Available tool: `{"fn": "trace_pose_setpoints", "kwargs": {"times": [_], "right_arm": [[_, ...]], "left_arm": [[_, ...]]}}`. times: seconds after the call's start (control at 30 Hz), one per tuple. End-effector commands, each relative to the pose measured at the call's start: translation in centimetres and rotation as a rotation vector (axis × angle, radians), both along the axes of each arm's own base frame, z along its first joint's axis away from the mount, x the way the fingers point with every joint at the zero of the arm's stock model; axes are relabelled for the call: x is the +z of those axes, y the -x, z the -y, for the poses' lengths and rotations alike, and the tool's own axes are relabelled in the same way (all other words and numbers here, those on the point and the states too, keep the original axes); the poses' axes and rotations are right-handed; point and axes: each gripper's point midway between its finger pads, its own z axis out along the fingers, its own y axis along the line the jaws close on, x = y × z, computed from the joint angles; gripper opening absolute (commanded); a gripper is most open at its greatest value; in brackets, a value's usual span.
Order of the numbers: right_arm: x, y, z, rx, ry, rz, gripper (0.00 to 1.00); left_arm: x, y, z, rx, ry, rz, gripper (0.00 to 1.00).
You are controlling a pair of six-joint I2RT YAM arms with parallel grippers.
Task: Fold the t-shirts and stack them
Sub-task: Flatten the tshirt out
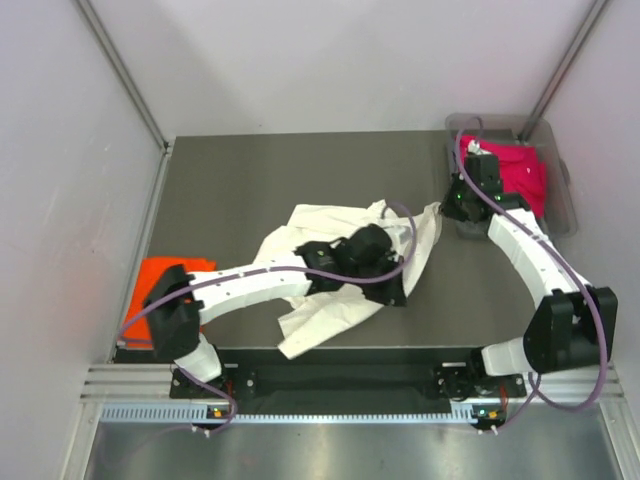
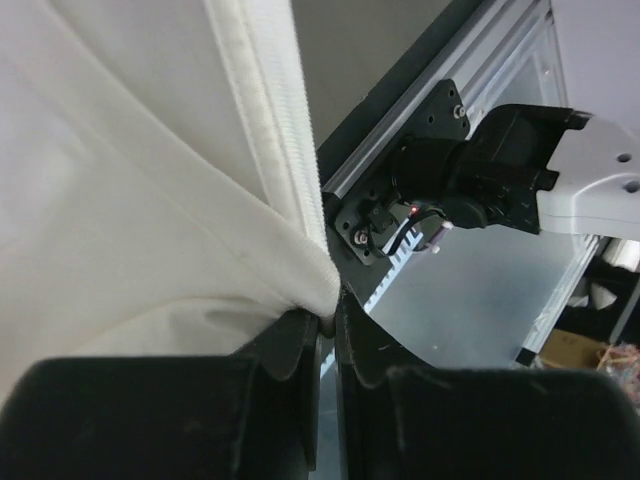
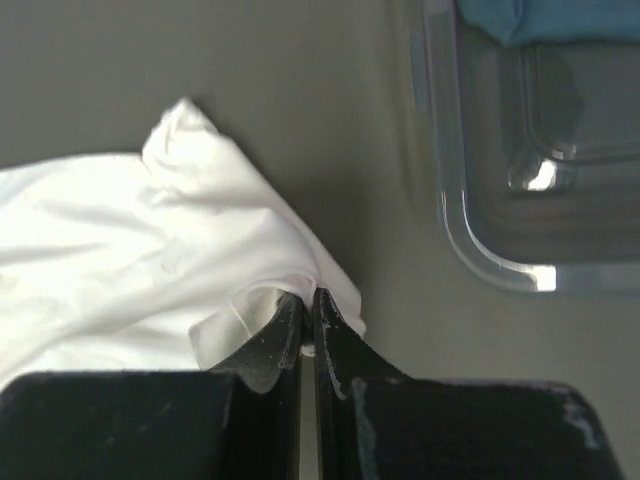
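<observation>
The cream-white t-shirt (image 1: 330, 300) lies rumpled in the middle of the table. My left gripper (image 1: 385, 285) is shut on its edge; the left wrist view shows the cloth (image 2: 150, 200) and its ribbed hem pinched between the jaws of that gripper (image 2: 330, 325). My right gripper (image 1: 447, 212) is shut on the shirt's far right corner (image 3: 240, 260), seen in the right wrist view (image 3: 307, 305). The orange t-shirt (image 1: 160, 280) lies folded at the left table edge. The magenta-pink t-shirt (image 1: 515, 172) lies in the bin. The grey-blue t-shirt (image 3: 560, 20) shows in the bin's corner.
A clear plastic bin (image 1: 560, 210) stands at the back right, close to my right gripper; its rim (image 3: 450, 200) shows in the right wrist view. White walls enclose the table. An aluminium rail (image 1: 330, 385) runs along the near edge.
</observation>
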Motion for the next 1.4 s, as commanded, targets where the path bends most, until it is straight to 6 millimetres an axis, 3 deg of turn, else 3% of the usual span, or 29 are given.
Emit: {"fn": "trace_pose_setpoints", "kwargs": {"times": [0.0,0.03,0.07,0.13,0.17,0.2,0.27,0.3,0.37,0.4,0.43,0.47,0.5,0.53,0.6,0.63,0.73,0.77,0.83,0.87,1.0,1.07,1.13,1.17,1.27,1.37], "right_arm": [[5.0,-5.1,1.9,-0.054,0.060,0.143,0.00],[5.4,-5.6,2.3,-0.078,0.080,0.145,0.00],[5.2,-6.3,2.5,-0.087,0.092,0.133,0.00],[6.8,-7.6,2.8,-0.102,0.104,0.161,0.00],[6.8,-8.7,3.0,-0.110,0.109,0.152,0.00],[6.6,-9.2,2.9,-0.109,0.113,0.137,0.00],[6.1,-10.9,2.7,-0.100,0.122,0.099,0.01],[4.9,-10.6,2.5,-0.073,0.131,0.031,0.04],[2.2,-11.0,2.2,-0.045,0.146,-0.081,0.34],[2.2,-10.4,1.9,-0.030,0.155,-0.123,0.47],[1.7,-10.1,1.7,-0.023,0.159,-0.152,0.62],[1.0,-9.5,1.5,-0.010,0.165,-0.182,0.66],[0.5,-8.7,0.8,0.012,0.175,-0.203,0.70],[0.5,-8.1,0.5,0.024,0.186,-0.202,0.83],[0.6,-6.1,-0.4,0.049,0.201,-0.197,0.86],[0.7,-5.4,-0.7,0.058,0.198,-0.196,0.99],[0.7,-1.8,-3.7,0.148,0.153,-0.187,1.00],[0.3,0.3,-6.0,0.218,0.142,-0.184,1.00],[-0.6,2.8,-8.9,0.295,0.097,-0.196,0.99],[-2.1,5.0,-10.7,0.330,0.077,-0.229,0.97],[-5.7,9.4,-14.1,0.434,-0.013,-0.303,0.88],[-7.0,10.7,-14.6,0.476,0.026,-0.342,0.88],[-7.9,11.0,-14.1,0.471,0.069,-0.368,0.87],[-8.3,11.3,-14.0,0.471,0.075,-0.381,0.86],[-9.1,11.2,-14.3,0.483,0.069,-0.384,0.82],[-10.0,11.0,-14.8,0.497,0.066,-0.407,0.72]], "left_arm": [[1.9,2.2,3.5,-0.147,0.073,0.043,0.00],[1.7,2.6,4.0,-0.174,0.072,0.041,0.00],[1.7,3.1,3.9,-0.208,0.075,0.034,0.06],[1.6,3.3,3.0,-0.237,0.054,0.069,0.20],[1.3,2.3,2.4,-0.212,0.023,0.121,0.36],[1.8,1.9,1.6,-0.195,0.016,0.145,0.43],[0.9,1.2,-0.6,-0.166,-0.060,0.165,0.59],[1.6,0.2,-1.8,-0.130,-0.069,0.189,0.64],[0.6,-0.8,-4.9,-0.067,-0.168,0.201,0.67],[1.4,-2.9,-7.0,0.025,-0.196,0.253,0.68],[0.7,-3.6,-8.8,0.070,-0.239,0.250,0.70],[0.3,-4.2,-10.6,0.109,-0.270,0.242,0.71],[1.4,-6.1,-13.1,0.207,-0.251,0.242,0.73],[0.1,-7.3,-15.4,0.283,-0.299,0.237,0.76],[0.3,-9.8,-19.6,0.447,-0.289,0.213,0.80],[-0.9,-9.7,-20.4,0.454,-0.284,0.165,0.83],[-2.4,-11.7,-22.6,0.525,-0.279,0.095,0.83],[-2.9,-12.2,-22.9,0.536,-0.289,0.076,0.83],[-5.0,-13.6,-24.3,0.584,-0.337,0.019,0.82],[-5.6,-14.0,-24.7,0.596,-0.341,-0.012,0.80],[-9.2,-16.8,-27.1,0.673,-0.355,-0.135,0.73],[-10.6,-17.9,-27.2,0.658,-0.350,-0.156,0.73],[-11.2,-18.9,-27.2,0.644,-0.368,-0.174,0.73],[-12.9,-19.0,-27.2,0.627,-0.399,-0.205,0.73],[-15.1,-19.7,-27.1,0.604,-0.433,-0.242,0.72],[-15.8,-20.2,-25.9,0.562,-0.378,-0.256,0.53]]}}
